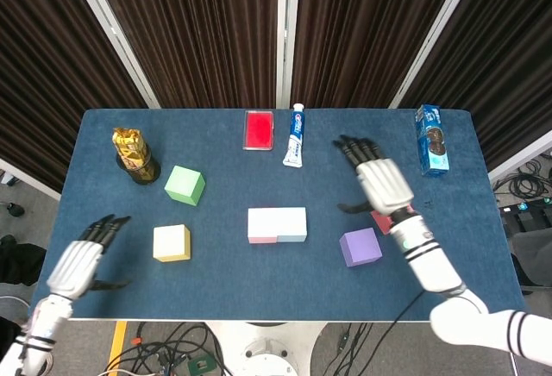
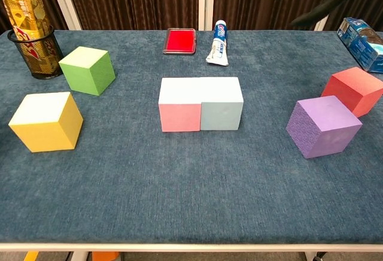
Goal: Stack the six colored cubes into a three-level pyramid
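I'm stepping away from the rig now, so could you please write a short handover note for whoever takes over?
Right hand: raised above the red cube, fingers apart, holding nothing.
Left hand: at the table's near left edge, empty.
Done: pink cube and light blue cube sit side by side, touching, mid-table.
Loose: purple cube and red cube to the right; yellow cube and green cube to the left.
Left: third base cube, then the two upper levels.

Curtained lab, loose floor cables [image 1: 172, 341]
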Controlling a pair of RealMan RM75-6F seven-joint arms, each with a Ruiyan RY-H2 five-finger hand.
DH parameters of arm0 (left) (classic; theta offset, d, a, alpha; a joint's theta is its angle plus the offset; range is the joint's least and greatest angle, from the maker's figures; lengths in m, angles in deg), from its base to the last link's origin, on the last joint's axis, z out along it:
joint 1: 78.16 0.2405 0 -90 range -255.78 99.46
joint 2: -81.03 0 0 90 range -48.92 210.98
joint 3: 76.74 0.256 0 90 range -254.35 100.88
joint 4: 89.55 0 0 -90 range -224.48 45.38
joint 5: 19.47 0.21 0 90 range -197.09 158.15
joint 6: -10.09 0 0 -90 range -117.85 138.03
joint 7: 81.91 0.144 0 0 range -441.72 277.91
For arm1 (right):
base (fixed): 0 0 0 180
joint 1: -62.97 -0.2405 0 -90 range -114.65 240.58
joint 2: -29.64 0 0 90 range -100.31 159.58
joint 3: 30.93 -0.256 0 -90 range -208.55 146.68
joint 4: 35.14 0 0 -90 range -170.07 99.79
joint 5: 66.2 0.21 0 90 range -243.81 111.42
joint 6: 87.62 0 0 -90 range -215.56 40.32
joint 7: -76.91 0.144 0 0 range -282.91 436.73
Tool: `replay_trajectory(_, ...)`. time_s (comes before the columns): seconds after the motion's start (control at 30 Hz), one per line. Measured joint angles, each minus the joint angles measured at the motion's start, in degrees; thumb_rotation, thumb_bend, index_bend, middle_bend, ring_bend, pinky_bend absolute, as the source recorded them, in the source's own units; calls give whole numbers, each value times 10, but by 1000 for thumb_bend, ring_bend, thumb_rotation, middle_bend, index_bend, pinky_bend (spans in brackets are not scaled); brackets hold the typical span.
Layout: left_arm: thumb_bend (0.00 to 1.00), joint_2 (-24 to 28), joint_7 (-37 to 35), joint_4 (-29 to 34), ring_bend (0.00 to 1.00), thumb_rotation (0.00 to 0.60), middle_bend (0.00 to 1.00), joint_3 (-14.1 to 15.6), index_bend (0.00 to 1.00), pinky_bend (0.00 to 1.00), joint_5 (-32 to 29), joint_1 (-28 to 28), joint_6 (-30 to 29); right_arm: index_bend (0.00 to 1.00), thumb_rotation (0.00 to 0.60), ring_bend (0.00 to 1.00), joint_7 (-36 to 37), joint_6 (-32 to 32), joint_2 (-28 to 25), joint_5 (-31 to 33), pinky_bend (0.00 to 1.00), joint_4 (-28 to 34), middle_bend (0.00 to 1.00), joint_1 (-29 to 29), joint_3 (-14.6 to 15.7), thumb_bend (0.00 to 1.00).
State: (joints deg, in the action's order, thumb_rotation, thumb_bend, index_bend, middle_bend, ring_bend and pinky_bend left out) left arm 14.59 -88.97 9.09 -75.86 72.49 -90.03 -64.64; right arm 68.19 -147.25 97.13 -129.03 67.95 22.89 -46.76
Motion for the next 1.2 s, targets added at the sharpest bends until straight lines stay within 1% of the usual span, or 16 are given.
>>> replay_trajectory(0.1,29,-31,45,12,0,600,116,-5,53,115,-12,-13,20,0,600,0,37,-9,-26,-5,0,-1,9,20,-5,0)
replay_trajectory(0.23,30,-89,112,19,0,600,116,-16,53,115,-48,-31,49,0,600,0,79,-15,-42,-19,0,-9,8,42,-4,0)
replay_trajectory(0.33,36,-120,147,11,0,600,117,-25,53,115,-77,-41,63,0,600,0,103,-18,-49,-35,0,-21,8,55,0,0)
replay_trajectory(0.43,55,-139,162,-8,0,600,117,-31,53,115,-95,-45,65,0,600,0,119,-22,-52,-49,0,-29,8,61,3,0)
replay_trajectory(0.57,74,-157,164,-40,0,600,118,-40,53,115,-116,-50,69,0,600,0,131,-26,-52,-65,0,-39,8,68,8,0)
replay_trajectory(0.67,108,-160,155,-50,0,600,186,-45,53,115,-132,-54,78,0,600,0,141,-29,-48,-77,0,-47,9,72,13,0)
replay_trajectory(0.73,159,-158,142,-49,6,600,300,-48,56,117,-137,-57,82,0,600,0,144,-30,-45,-83,0,-53,9,74,15,0)
replay_trajectory(0.8,198,-157,132,-48,35,600,397,-50,66,124,-136,-59,81,0,600,0,147,-31,-41,-85,0,-59,9,75,17,0)
replay_trajectory(0.9,255,-158,122,-45,98,600,497,-53,91,148,-131,-62,75,0,600,0,153,-30,-37,-87,0,-67,9,76,18,0)
replay_trajectory(1.0,293,-163,121,-42,136,600,537,-56,105,166,-125,-66,69,0,600,0,157,-29,-34,-89,0,-72,9,78,20,0)
replay_trajectory(1.2,307,-182,136,-19,154,600,548,-67,105,200,-116,-81,62,0,600,0,162,-30,-40,-87,0,-73,9,82,17,0)
